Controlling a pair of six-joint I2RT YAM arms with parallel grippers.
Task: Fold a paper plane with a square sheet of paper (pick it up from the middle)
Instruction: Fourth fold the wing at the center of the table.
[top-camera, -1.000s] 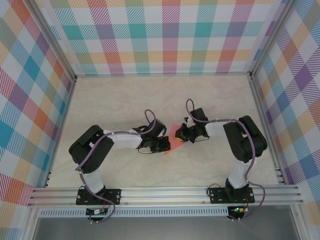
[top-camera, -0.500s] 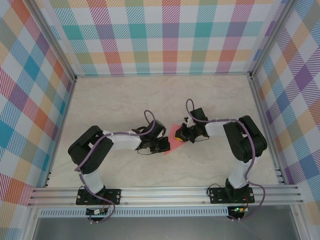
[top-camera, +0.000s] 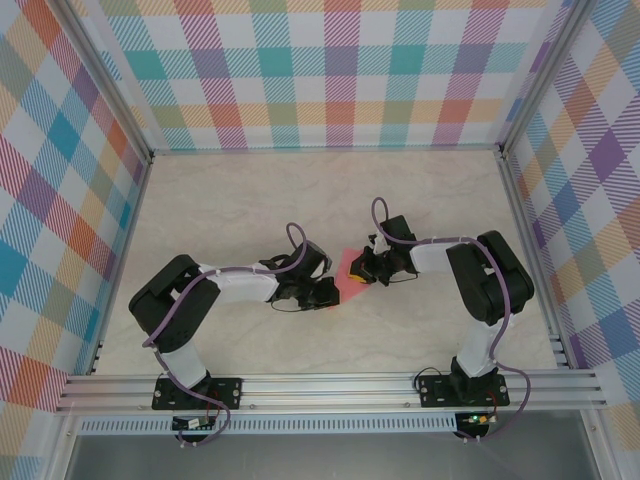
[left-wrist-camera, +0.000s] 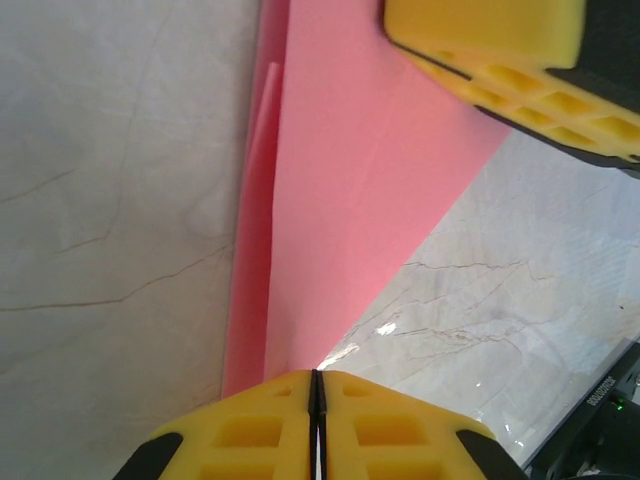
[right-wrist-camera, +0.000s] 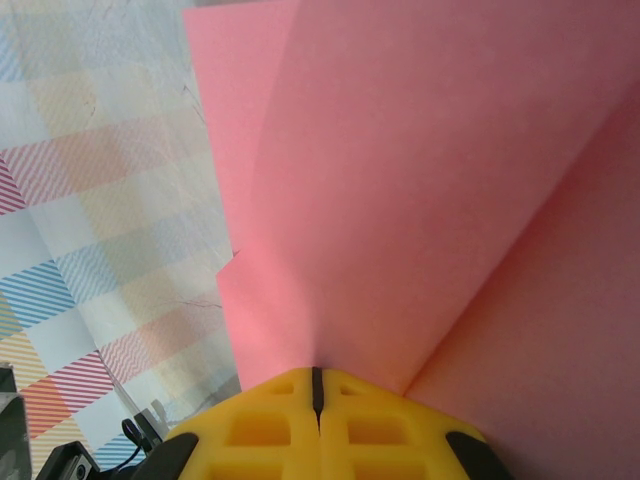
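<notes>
Near edge first: the rail (top-camera: 330, 388) carries both arm bases, with open surface (top-camera: 250, 200) running out to either side of them. Both arms bend inward, so room in the middle is tight. The two claws sit close together, tip facing tip, and the paper (left-wrist-camera: 350, 200) is between them.

Left claw (left-wrist-camera: 315, 385): pads slightly apart, tips right at the paper's narrow end. Whether any paper is nipped between them, can't tell.

Right claw (right-wrist-camera: 317, 385): pads closed tight, and this one has the paper. A crease slants up to the right from beside the right-hand finger, with a pink flap spreading to each side.

From the left wrist the paper is a long taper. Its axis runs away from the left claw's tips, with the point at those tips. It widens toward the right claw, whose yellow pad (left-wrist-camera: 480, 35) sits on the broad end. A folded layer lies along one long edge.

From above, the paper sits about mid-surface, narrow end near-left and broad end far-right.

Beyond the claws there's plenty of room. The far half of the surface stretches open up to the checked walls (top-camera: 330, 80), and there is free ground out to the left and right sides as well.
</notes>
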